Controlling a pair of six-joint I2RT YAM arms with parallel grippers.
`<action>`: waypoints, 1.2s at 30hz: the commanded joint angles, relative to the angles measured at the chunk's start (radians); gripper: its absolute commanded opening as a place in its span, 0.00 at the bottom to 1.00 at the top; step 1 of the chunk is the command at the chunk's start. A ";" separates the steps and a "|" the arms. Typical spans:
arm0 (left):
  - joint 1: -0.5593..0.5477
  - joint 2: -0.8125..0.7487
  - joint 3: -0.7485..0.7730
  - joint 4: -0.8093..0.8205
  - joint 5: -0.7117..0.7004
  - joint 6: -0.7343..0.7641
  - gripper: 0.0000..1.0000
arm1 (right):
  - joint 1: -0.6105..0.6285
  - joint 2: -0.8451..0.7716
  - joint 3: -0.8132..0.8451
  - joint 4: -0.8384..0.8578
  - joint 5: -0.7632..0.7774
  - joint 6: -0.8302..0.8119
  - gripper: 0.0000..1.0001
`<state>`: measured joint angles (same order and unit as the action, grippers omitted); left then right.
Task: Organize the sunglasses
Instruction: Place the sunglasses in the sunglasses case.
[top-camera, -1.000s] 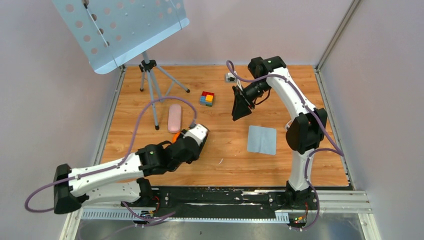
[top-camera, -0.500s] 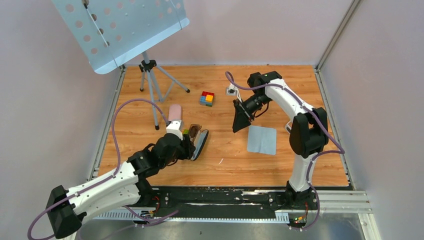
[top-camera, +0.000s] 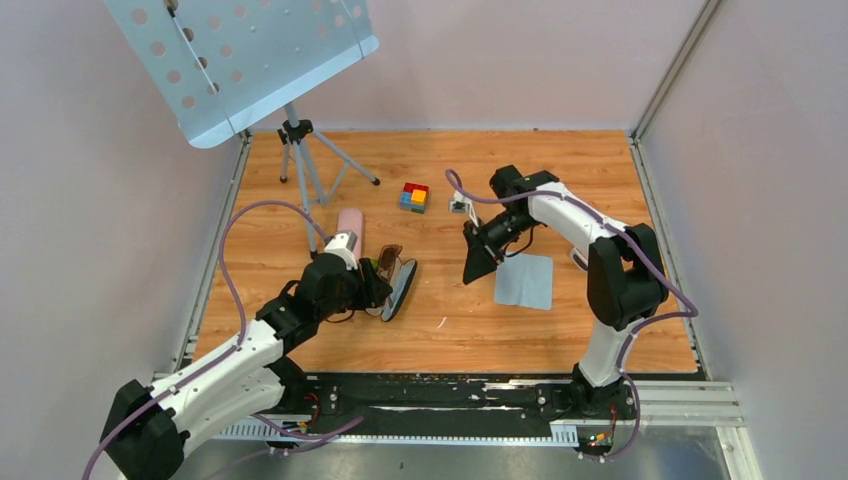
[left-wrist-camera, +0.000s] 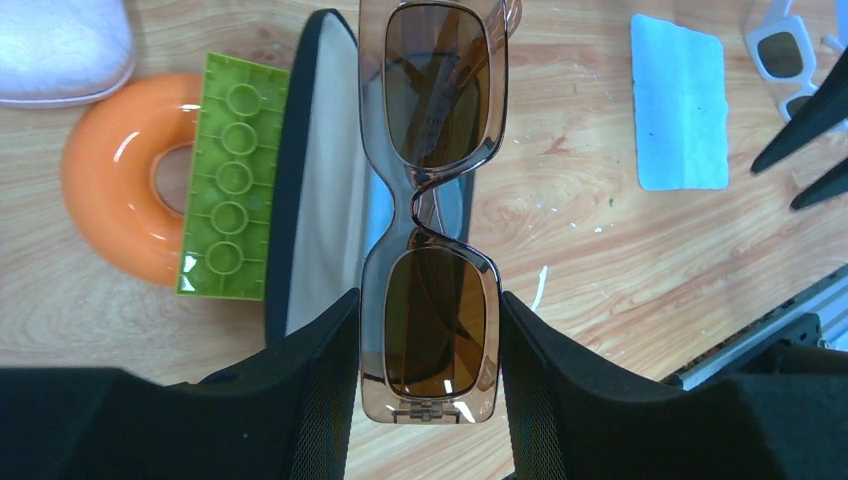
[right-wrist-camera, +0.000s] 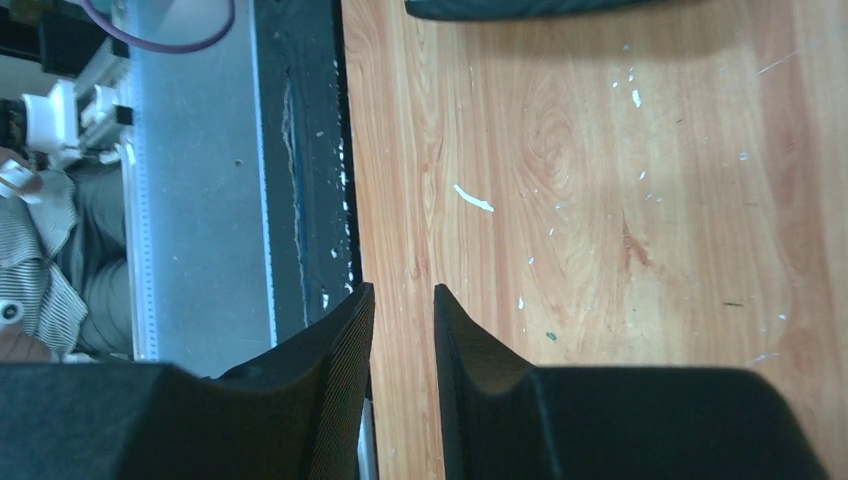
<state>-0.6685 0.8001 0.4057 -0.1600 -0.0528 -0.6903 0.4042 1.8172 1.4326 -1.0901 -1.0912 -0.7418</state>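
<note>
The sunglasses (left-wrist-camera: 432, 210) have a translucent brown frame and brown lenses. My left gripper (left-wrist-camera: 430, 300) is shut on one lens end and holds them lengthwise over the open black glasses case (left-wrist-camera: 320, 200). In the top view the sunglasses (top-camera: 390, 262) hang at my left gripper (top-camera: 375, 285), just above the case (top-camera: 403, 285). My right gripper (top-camera: 478, 258) hovers at the left edge of the blue cloth (top-camera: 524, 280). In the right wrist view it (right-wrist-camera: 403, 295) is empty, its jaws a narrow gap apart over bare wood.
A pink case (top-camera: 350, 222) lies behind the left gripper. An orange ring (left-wrist-camera: 110, 200) and a green brick (left-wrist-camera: 232, 180) lie beside the black case. White sunglasses (top-camera: 461, 205), a coloured cube (top-camera: 414, 196) and a music stand tripod (top-camera: 300, 150) stand further back.
My left arm has come down and turned, so the sunglasses now show over the open black case. My right gripper has come nearer, down to the cloth's left edge.
</note>
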 joint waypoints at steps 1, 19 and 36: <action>0.071 0.021 0.021 0.019 0.099 0.068 0.32 | 0.080 -0.079 -0.106 0.229 0.105 0.152 0.31; 0.126 0.161 0.031 0.050 0.199 0.147 0.32 | 0.235 -0.047 -0.250 0.550 0.200 0.362 0.29; 0.124 0.243 0.002 0.141 0.251 0.136 0.33 | 0.247 -0.042 -0.280 0.571 0.211 0.359 0.28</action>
<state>-0.5518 1.0363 0.4255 -0.0834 0.1673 -0.5491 0.6353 1.7660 1.1786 -0.5209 -0.8886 -0.3866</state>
